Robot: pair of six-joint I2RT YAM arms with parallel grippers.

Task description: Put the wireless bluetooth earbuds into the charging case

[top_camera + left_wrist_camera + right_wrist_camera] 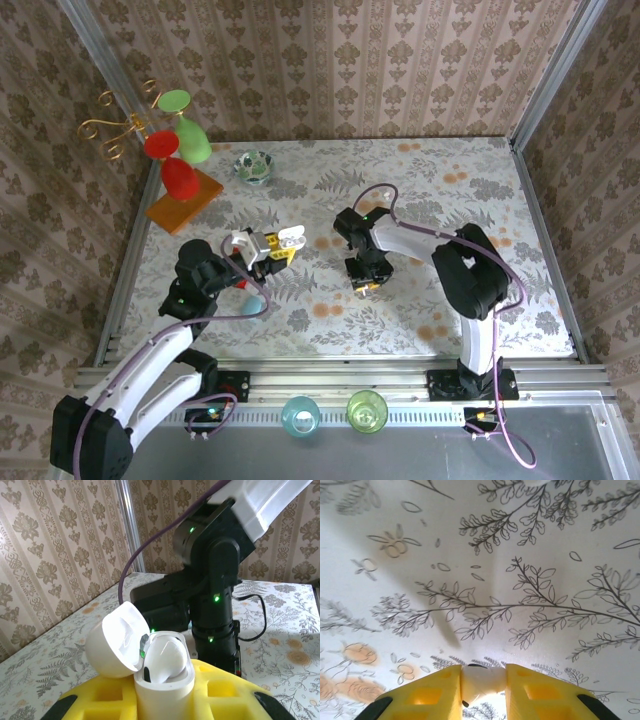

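Currently our left gripper pinches the white charging case between its yellow fingers, holding it upright above the table. The case's lid is swung open to the left, and a seated earbud, white and rounded, already rests in one well. Our right gripper points down over the leaf-patterned surface, its yellow pads pressed onto a small white earbud down at the tabletop. From above, our two grippers are near each other at mid-table, apart, with the green glass bowl farther back.
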